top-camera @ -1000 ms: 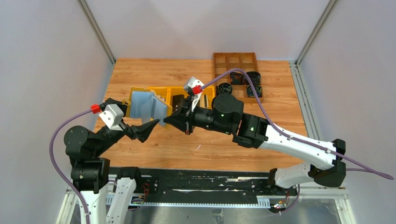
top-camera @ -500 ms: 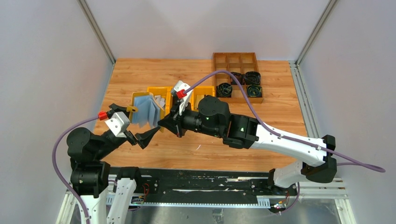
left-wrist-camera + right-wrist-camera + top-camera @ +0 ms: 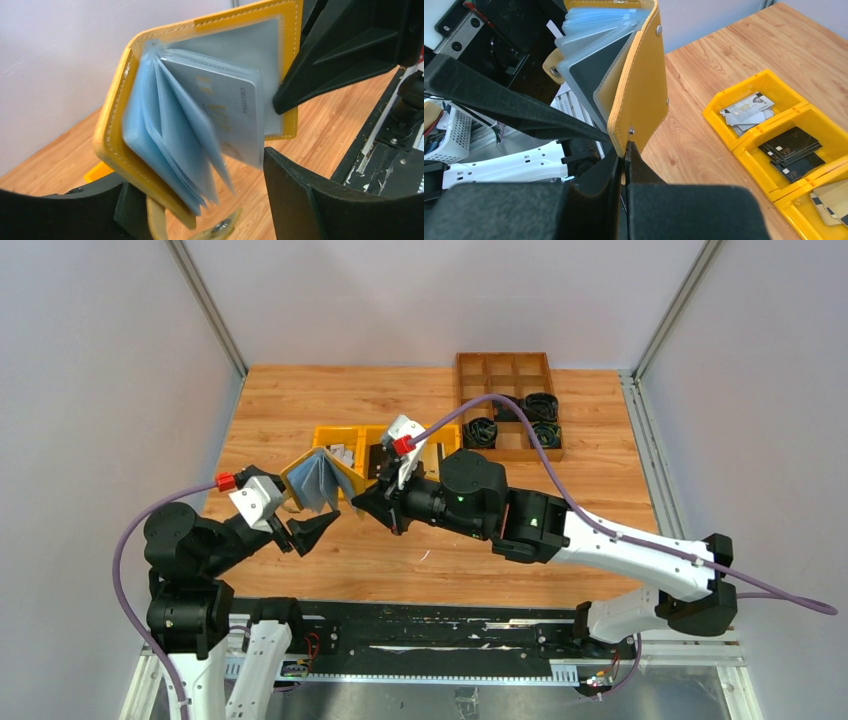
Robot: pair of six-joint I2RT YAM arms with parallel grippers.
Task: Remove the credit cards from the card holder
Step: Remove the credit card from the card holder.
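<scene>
Mustard-yellow card holder (image 3: 318, 480), open and upright in the air above the wooden table (image 3: 300, 400), left of centre; clear blue-tinted sleeves fanned out, one showing a silver-grey card (image 3: 227, 107). It is pinched by the right gripper (image 3: 626, 147), fingers pressed together on the cover's lower corner. On its near side is the left gripper (image 3: 302, 522), fingers spread to either side of the holder's lower edge; contact cannot be told. Yellow bins (image 3: 719, 125) sit in a row just beyond the holder: silver cards (image 3: 746, 107) in one, black cards (image 3: 791, 150) in the next, beige-gold cards (image 3: 829, 197) in a third. Wooden compartment tray (image 3: 480, 372), far right, holds dark coils (image 3: 540, 405).
</scene>
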